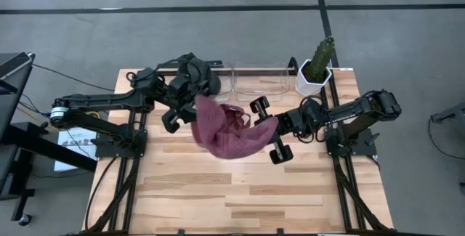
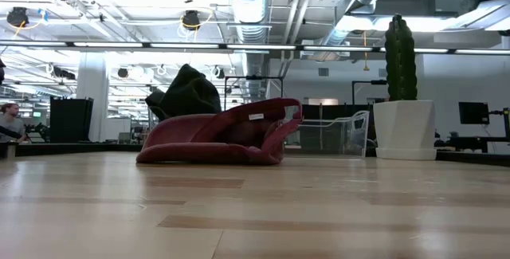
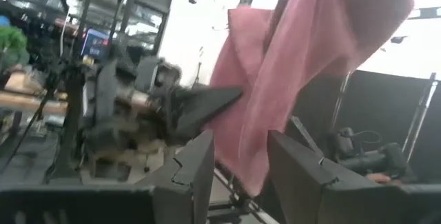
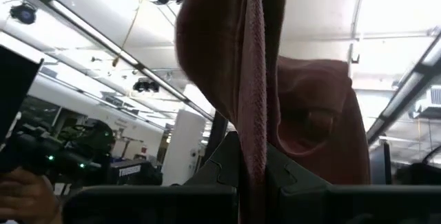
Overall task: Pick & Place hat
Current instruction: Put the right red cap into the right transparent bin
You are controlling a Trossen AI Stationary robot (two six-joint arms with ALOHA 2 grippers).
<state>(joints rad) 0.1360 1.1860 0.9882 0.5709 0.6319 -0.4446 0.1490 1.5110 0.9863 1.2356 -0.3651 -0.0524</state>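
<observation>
The maroon knit hat [image 1: 225, 138] is held up over the middle of the wooden table. In the low view another hat rests on the wood with one edge raised [image 2: 279, 114]. My left gripper [image 1: 195, 111] is at the hat's far-left corner and is part open. My right gripper [image 1: 270, 128] is at its right edge, shut on it. Each wrist view shows the cloth, pink in the left [image 3: 303, 52] and maroon in the right [image 4: 227, 52], running between that arm's fingers. My left gripper has the hat's far-left corner [image 3: 251, 162] between its two part-open fingers [image 3: 203, 165], coming level from the table's left. The cloth rises slack from the fingers. My right gripper pinches the hat's ribbed rim [image 4: 255, 141] between its fingers [image 4: 224, 165], reaching in from the table's right. That edge is held up and the hat's body hangs above the table.
Two clear plastic bins [image 1: 251, 80] stand at the far edge, with a cactus in a white pot [image 1: 316, 72] to their right. The pot also shows in the low view [image 2: 402, 127]. Bare wood [image 1: 240, 192] stretches across the near half. A person [image 2: 9, 122] sits far behind.
</observation>
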